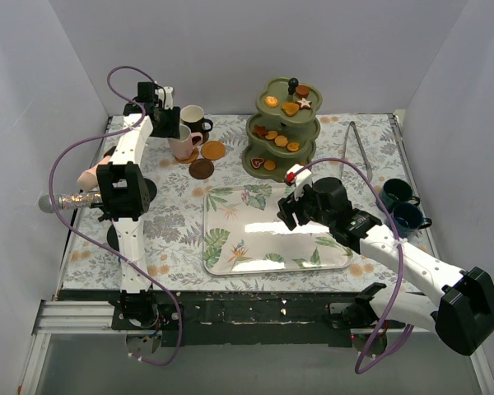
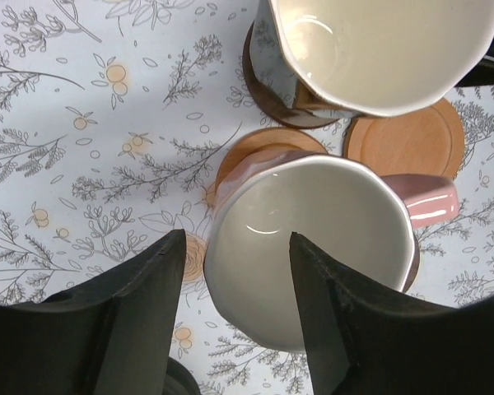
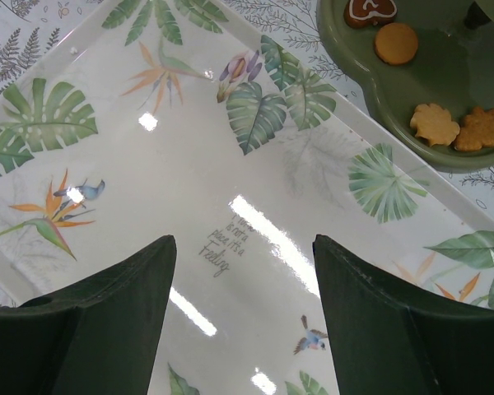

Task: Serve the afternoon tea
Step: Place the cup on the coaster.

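Note:
A pink mug (image 2: 313, 239) with a pale inside stands on a brown coaster (image 2: 259, 152) at the back left of the table. My left gripper (image 2: 236, 247) is open and straddles its near wall, one finger outside and one over the inside, with a gap to the rim. Behind it a black mug (image 2: 379, 49) sits on a dark coaster (image 2: 267, 90). A bare coaster (image 2: 407, 136) lies to the right. The olive three-tier stand (image 1: 284, 132) holds biscuits (image 1: 272, 101). My right gripper (image 3: 243, 247) hangs open and empty over the leaf-print tray (image 3: 132, 164).
Two dark mugs (image 1: 399, 197) stand at the right edge of the table. Metal tongs (image 1: 358, 148) lie right of the stand. A glittery microphone (image 1: 70, 200) lies at the left edge. Another dark coaster (image 1: 201, 169) lies near the tray's far left corner.

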